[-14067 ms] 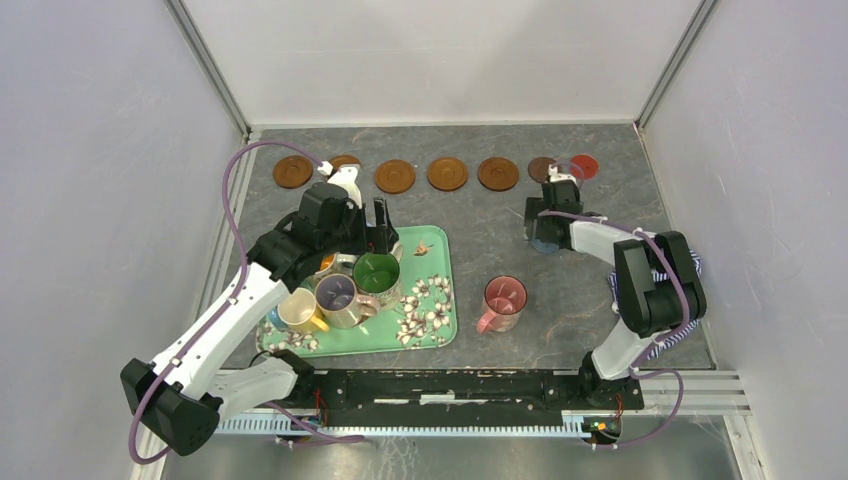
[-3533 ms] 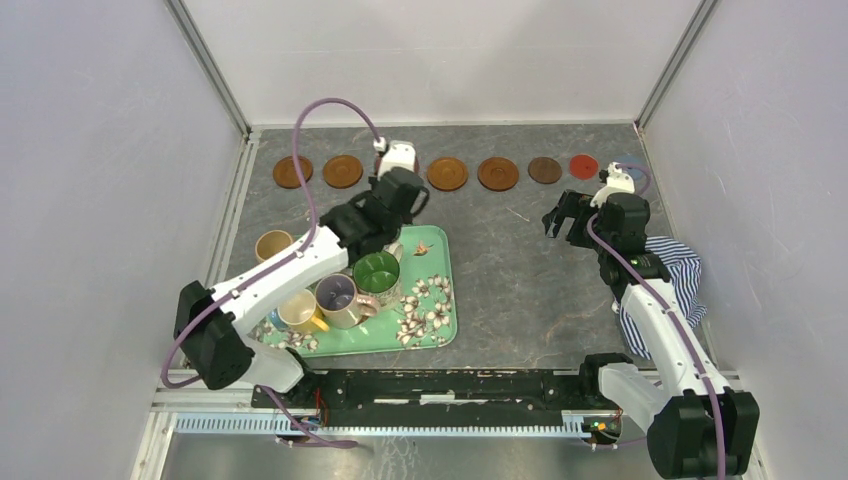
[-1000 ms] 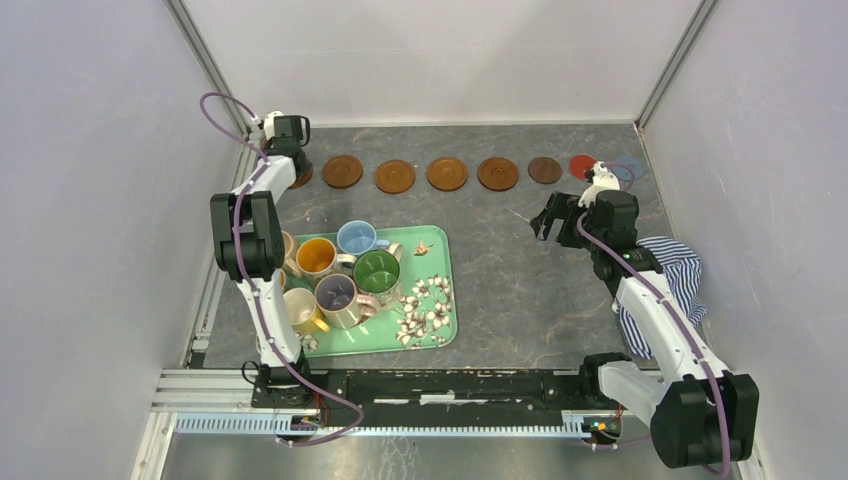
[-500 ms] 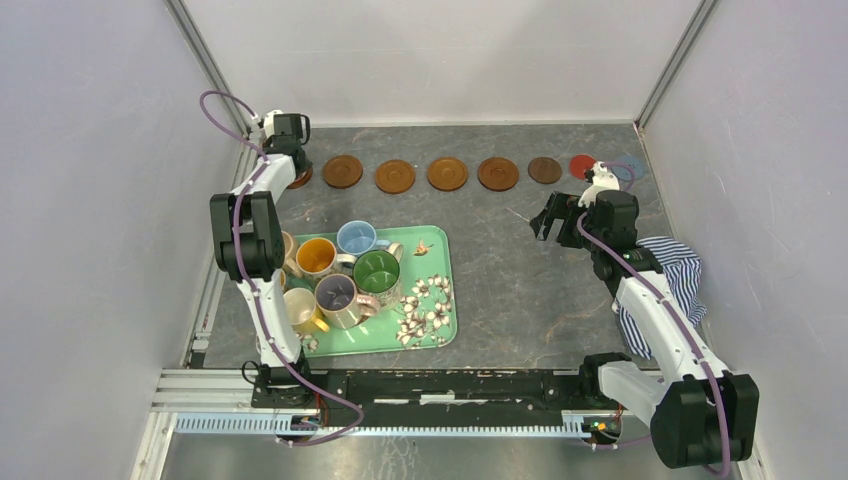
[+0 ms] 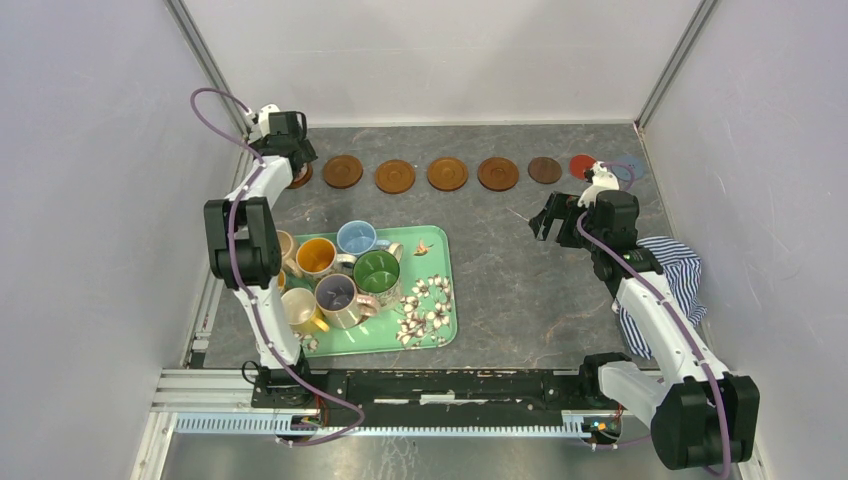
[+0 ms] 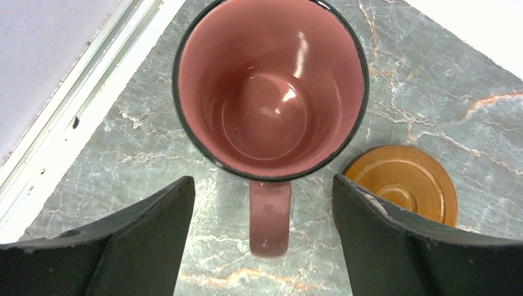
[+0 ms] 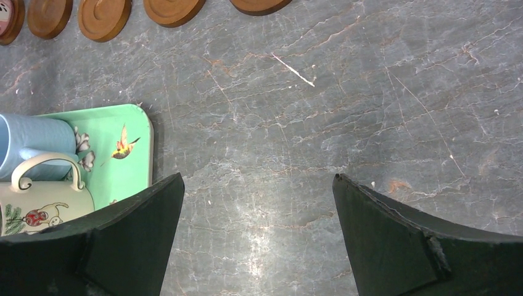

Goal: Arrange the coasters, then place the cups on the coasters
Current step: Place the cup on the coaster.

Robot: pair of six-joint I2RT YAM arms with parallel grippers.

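A pink cup [image 6: 270, 86] stands upright in the table's far left corner. Its handle [image 6: 269, 216] points in between the fingers of my left gripper [image 6: 262, 185], which is open and clear of it on both sides. Whatever the cup stands on is hidden in the left wrist view. An orange-brown coaster [image 6: 404, 185] lies just to its right. In the top view my left gripper [image 5: 297, 160] covers the cup at the left end of the coaster row [image 5: 447, 173]. My right gripper [image 5: 553, 215] hovers open over bare table, holding nothing.
A green floral tray [image 5: 425, 320] near the front left holds several cups, among them a green one [image 5: 377, 272] and a light blue one [image 5: 355, 238]. Dark brown [image 5: 545, 170], red [image 5: 582, 165] and blue-grey [image 5: 628, 165] coasters end the row. A striped cloth [image 5: 672, 280] lies at right.
My left gripper has carried the pink cup to the far left corner and let go of its handle. The right arm has risen and shifted a little.
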